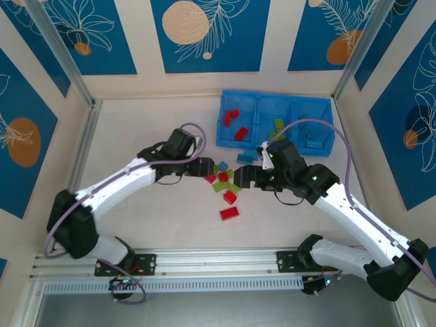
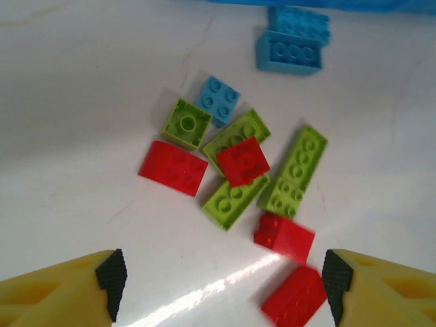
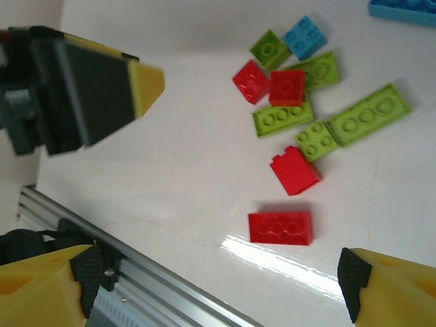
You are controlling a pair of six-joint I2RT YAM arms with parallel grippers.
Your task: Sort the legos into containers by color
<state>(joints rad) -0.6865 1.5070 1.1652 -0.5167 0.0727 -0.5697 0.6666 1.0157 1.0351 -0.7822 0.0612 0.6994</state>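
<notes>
A loose pile of red, lime green and light blue legos (image 1: 223, 178) lies on the white table in front of the bright-blue bin (image 1: 228, 142). The bin's left compartment holds red bricks (image 1: 235, 124), the middle one green (image 1: 278, 126), the right one blue (image 1: 313, 141). My left gripper (image 1: 204, 167) hovers open at the pile's left edge; its wrist view looks down on the pile (image 2: 238, 163). My right gripper (image 1: 245, 180) is open at the pile's right side. A long red brick (image 3: 281, 227) and a red block (image 3: 296, 171) lie nearest the arms.
Two light blue bricks (image 2: 291, 41) rest just in front of the bin wall. An aluminium rail (image 3: 157, 286) runs along the near table edge. The left gripper's finger (image 3: 109, 85) stands close to the right wrist camera. Bare table spreads left of the pile.
</notes>
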